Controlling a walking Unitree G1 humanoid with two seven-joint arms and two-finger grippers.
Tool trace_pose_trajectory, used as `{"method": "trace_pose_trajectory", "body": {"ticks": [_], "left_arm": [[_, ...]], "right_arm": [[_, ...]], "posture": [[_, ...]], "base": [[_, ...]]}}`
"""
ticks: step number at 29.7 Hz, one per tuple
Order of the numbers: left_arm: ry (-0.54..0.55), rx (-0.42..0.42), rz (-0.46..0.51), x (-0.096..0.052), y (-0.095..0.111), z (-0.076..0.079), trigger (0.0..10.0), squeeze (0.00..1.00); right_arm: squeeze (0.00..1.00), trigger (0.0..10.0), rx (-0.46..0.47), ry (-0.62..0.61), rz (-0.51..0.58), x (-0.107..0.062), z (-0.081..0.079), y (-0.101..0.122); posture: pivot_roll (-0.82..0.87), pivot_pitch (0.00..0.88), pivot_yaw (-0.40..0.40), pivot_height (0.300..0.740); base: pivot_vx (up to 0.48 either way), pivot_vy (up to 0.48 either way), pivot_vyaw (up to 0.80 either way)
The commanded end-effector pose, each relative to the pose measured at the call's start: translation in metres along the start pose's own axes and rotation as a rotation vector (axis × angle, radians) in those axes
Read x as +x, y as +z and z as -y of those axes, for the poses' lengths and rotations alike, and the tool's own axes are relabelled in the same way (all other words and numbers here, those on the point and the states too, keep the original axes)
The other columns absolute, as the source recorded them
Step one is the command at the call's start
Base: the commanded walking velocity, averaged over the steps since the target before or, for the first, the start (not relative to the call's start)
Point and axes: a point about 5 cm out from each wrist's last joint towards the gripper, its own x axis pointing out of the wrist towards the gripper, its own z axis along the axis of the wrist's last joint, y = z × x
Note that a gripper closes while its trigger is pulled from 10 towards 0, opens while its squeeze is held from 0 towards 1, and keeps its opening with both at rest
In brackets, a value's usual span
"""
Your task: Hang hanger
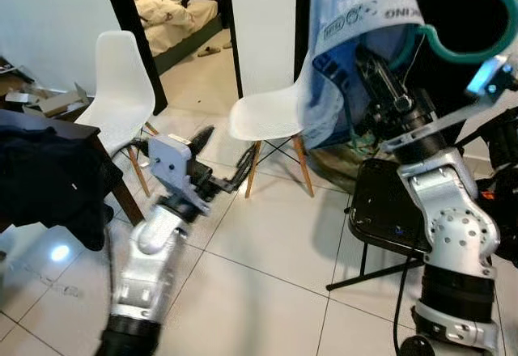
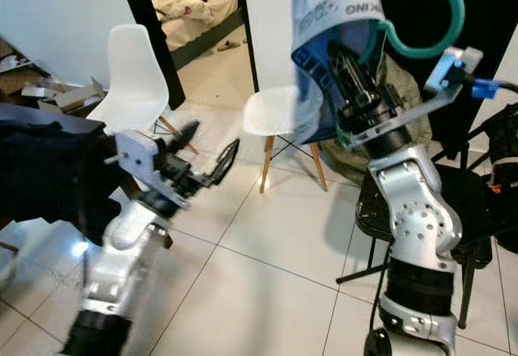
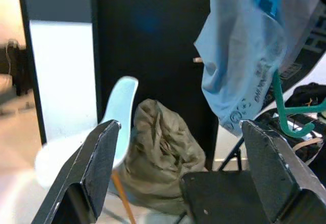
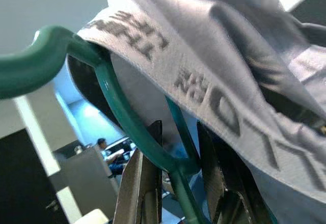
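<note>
Right gripper point(image 1: 380, 69) at 1 o'clock in the eye view pinches a green hanger point(image 1: 469, 36) draped with a blue shirt point(image 1: 356, 16), left gripper point(image 1: 218, 162) spread at 9 o'clock; right wrist view: fingers point(image 4: 140, 178) clamping the hanger's neck.

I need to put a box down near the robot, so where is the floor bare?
Bare tile floor lies between the left gripper and the black folding chair, before the nearer white chair. It is crowded on the right: the right gripper holds a green hanger with a blue shirt over an olive bag.
</note>
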Motion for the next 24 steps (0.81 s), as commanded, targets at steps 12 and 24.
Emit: {"method": "trace_pose_trajectory", "body": {"ticks": [12,24], "left_arm": [[-0.055,0.092,0.003,0.006,0.004,-0.007,10.0,0.00],[-0.343,0.272,0.125,0.023,0.106,-0.042,10.0,0.00]], "right_arm": [[0.00,0.0,-0.207,0.100,-0.213,-0.002,-0.009,-0.020],[0.00,0.0,-0.448,0.242,-0.586,-0.045,0.006,-0.049]], "posture": [[-0.02,0.041,0.067,0.740],[0.00,0.039,0.064,0.740]], "base": [[0.000,0.000,0.00],[0.000,0.000,0.00]]}}
